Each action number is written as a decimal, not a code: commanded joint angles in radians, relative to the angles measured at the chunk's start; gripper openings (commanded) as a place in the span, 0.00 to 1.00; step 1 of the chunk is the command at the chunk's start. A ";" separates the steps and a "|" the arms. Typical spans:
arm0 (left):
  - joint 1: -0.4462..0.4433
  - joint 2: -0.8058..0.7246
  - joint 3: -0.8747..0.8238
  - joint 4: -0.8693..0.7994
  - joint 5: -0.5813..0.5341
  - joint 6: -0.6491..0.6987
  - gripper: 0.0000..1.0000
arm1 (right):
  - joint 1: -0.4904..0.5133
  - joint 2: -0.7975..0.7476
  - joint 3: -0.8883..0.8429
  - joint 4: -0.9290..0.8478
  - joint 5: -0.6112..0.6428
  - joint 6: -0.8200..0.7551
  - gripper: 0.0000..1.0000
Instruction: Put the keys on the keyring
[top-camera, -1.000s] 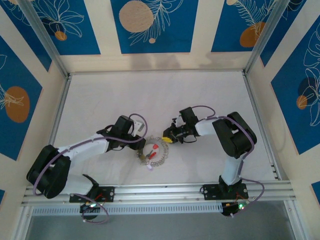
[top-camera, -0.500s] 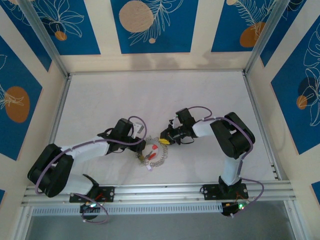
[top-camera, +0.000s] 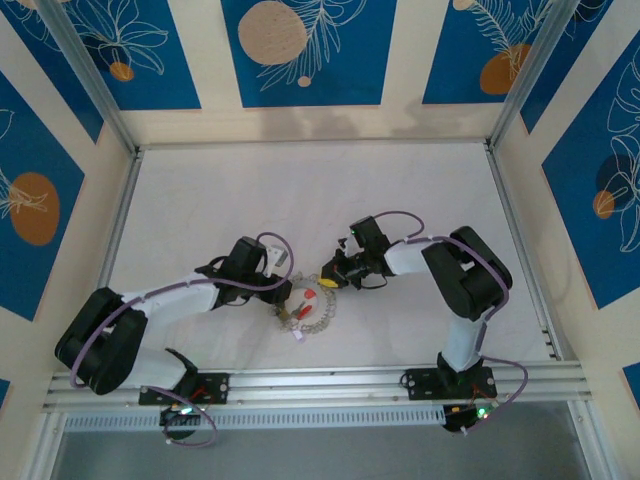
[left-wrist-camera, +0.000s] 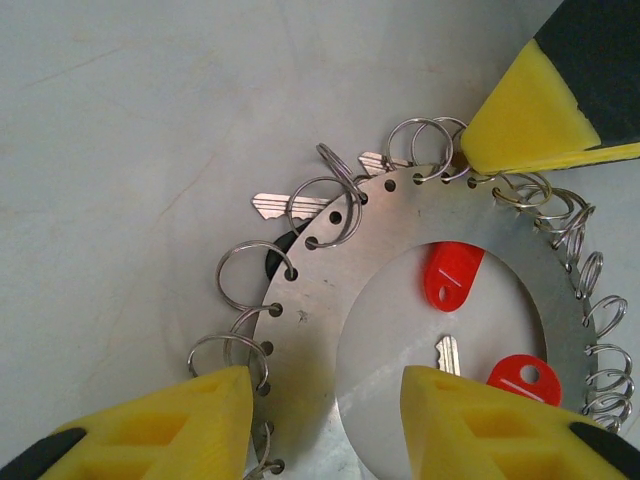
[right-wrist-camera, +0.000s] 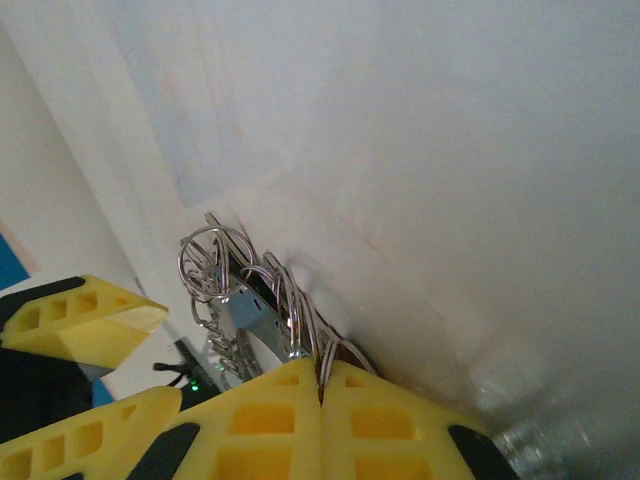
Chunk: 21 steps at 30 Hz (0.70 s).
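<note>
The keyring (left-wrist-camera: 320, 300) is a flat grey metal disc lying on the table, with small silvery split rings hooked through holes round its rim; in the top view the keyring (top-camera: 314, 312) lies between both arms. Two red-headed keys (left-wrist-camera: 452, 272) and a bare key blade (left-wrist-camera: 448, 355) lie in its open centre. A silver key (left-wrist-camera: 283, 205) hangs on a split ring at the rim. My left gripper (left-wrist-camera: 325, 425) is open, its yellow fingers astride the disc's band. My right gripper (right-wrist-camera: 322, 385) is shut on a split ring at the keyring's rim (right-wrist-camera: 300, 310).
The white table (top-camera: 300, 190) stretches away behind the arms. Blue-and-cream walls close it in on three sides. An aluminium rail (top-camera: 320, 380) runs along the near edge. The two grippers stand close together over the keyring.
My right gripper has slid a little to the left, onto the keyring's rim. The left gripper has shifted slightly down and left at first, then held still.
</note>
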 joint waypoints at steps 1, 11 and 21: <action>0.003 -0.037 0.027 -0.021 -0.008 0.030 0.44 | 0.029 -0.074 0.018 -0.112 0.104 -0.089 0.03; 0.014 -0.182 0.113 -0.093 -0.055 0.075 0.49 | 0.100 -0.211 0.072 -0.180 0.247 -0.396 0.00; 0.030 -0.319 0.115 -0.113 -0.091 0.128 0.54 | 0.128 -0.303 0.135 -0.226 0.264 -0.644 0.00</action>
